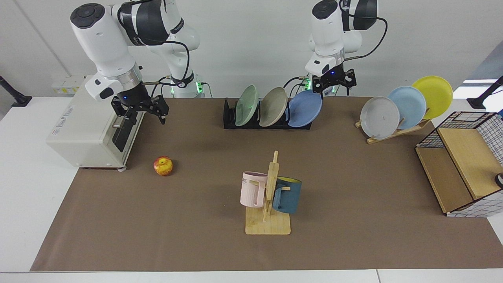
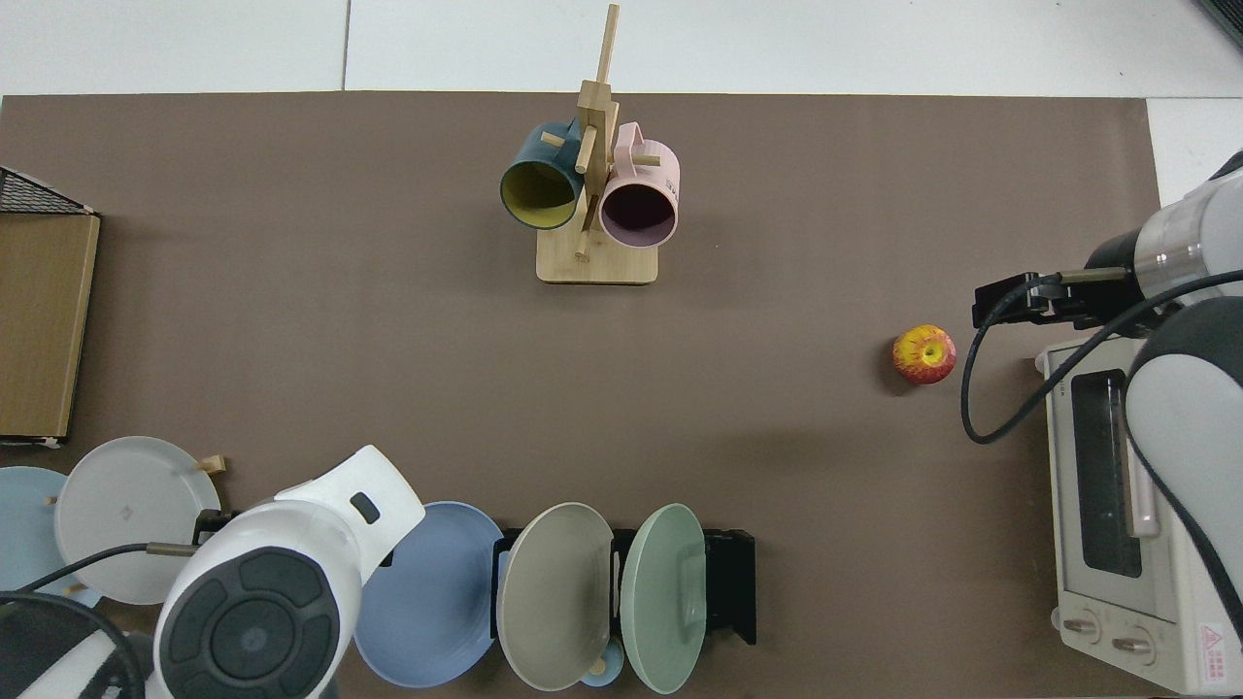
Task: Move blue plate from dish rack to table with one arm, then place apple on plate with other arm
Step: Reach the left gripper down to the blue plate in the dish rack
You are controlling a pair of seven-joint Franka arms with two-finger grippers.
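The blue plate point(image 1: 305, 108) is held in the dish rack point(image 1: 230, 118); the left gripper point(image 1: 334, 87), seemingly spread, is poised at its one o'clock.

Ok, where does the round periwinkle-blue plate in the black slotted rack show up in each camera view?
Facing view: the round periwinkle-blue plate leans at the right end of the black slotted rack, just below the left gripper.
Top view: the plate is at bottom centre-left, partly under the white arm.
Shared landmark: the beige plate next to it in the rack.
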